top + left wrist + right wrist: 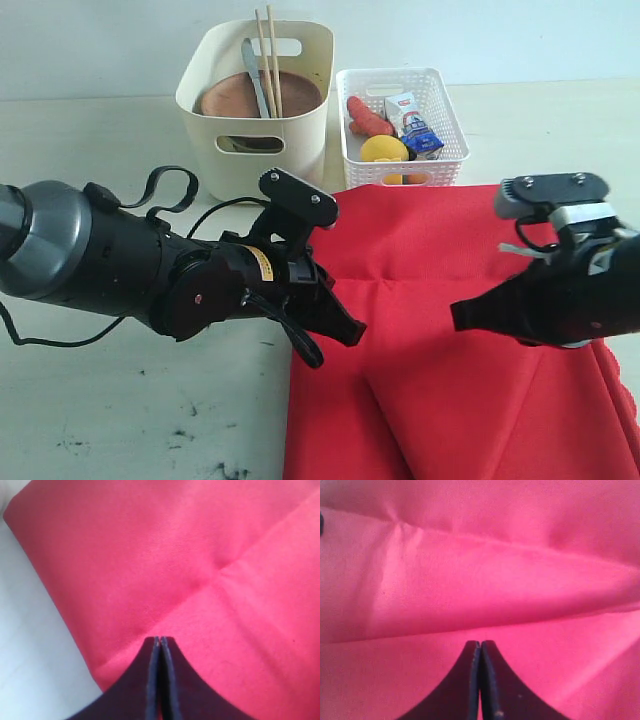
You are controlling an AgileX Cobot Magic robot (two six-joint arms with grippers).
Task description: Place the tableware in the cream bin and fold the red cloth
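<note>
Bright-red fabric cloth (pixel 440 400), creased, on pale counter (pixel 120 400) before tall cream plastic bin (pixel 290 130): soft, light, limp, likely best pinched at a corner; left hand (pixel 345 328) and right hand (pixel 462 315) both pressed together, empty, over it.

red cloth (pixel 450 340) on counter (pixel 120 400), creased, a flap overlapping near the front. left pincer (pixel 345 325) over its left edge, right pincer (pixel 462 315) over the right part. cream bin (pixel 255 140) behind holds brown plate (pixel 235 100), knife (pixel 253 70), chopsticks (pixel 268 55). white basket (pixel 445 120) just beside it.
</note>
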